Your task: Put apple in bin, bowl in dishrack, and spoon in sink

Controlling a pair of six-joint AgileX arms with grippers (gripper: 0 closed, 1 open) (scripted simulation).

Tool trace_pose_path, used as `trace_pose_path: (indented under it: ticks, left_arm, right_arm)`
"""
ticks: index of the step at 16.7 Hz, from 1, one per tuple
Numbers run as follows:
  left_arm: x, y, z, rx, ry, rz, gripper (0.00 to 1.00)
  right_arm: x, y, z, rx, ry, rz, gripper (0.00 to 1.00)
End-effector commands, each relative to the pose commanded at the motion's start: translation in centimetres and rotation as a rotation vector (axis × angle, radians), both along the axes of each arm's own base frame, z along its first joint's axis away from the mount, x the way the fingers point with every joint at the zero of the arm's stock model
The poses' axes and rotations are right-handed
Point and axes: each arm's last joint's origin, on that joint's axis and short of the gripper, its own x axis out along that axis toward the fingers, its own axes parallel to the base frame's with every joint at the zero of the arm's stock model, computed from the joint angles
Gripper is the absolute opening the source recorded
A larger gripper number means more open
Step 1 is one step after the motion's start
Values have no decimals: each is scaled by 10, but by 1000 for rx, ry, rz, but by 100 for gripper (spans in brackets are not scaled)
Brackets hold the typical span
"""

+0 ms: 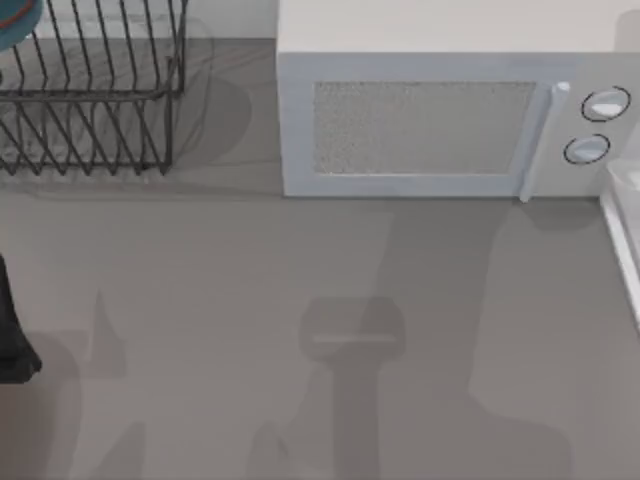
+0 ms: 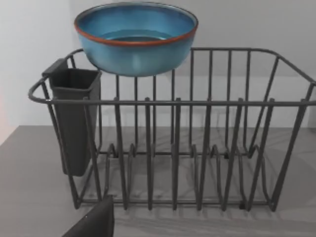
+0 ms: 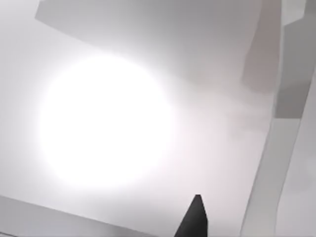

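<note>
The blue bowl with its reddish-brown rim sits upright at the top of the dark wire dishrack, over the rack's back corner beside a dark cutlery holder. I cannot tell whether it rests on the wires. A sliver of the bowl also shows above the dishrack at the table's far left. A dark part of my left gripper stays well short of the rack, away from the bowl. A dark tip of my right gripper shows against bright glare. The apple, spoon and bin are out of view.
A white microwave stands at the back, right of the dishrack. A white raised edge that looks like the sink's rim runs along the table's right side. My left arm is at the left edge. Arm shadows cross the grey tabletop.
</note>
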Motion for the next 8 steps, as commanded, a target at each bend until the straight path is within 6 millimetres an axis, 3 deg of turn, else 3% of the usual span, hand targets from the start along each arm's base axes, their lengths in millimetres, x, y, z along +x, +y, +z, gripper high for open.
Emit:
trace_pose_path:
  ticks: [8]
  left_arm:
    - [0, 0, 0, 0, 0, 0, 100]
  right_arm:
    - [0, 0, 0, 0, 0, 0, 90]
